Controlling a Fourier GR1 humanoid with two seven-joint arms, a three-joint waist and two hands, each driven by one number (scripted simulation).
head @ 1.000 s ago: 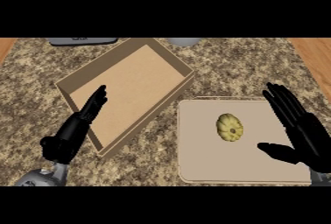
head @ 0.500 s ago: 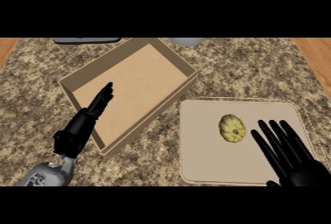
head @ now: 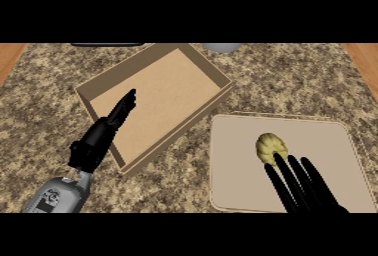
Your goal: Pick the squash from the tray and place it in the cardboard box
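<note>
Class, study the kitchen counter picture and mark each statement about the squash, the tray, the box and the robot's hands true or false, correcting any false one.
1. The squash lies on the tray. True.
2. The cardboard box already holds the squash. False: nothing shows in it.
3. The right hand has straight fingers pointing at the squash. True.
4. The left hand is curled round the squash. False: it is over the box's left wall, holding nothing.
5. The tray sits left of the box. False: right.

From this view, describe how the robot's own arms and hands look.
The left hand is black with slim, tapering fingers, on a grey forearm with small dark markings near the wrist. The right hand is also black, long-fingered; its forearm is cut off by the view's lower edge. No cables show.
</note>
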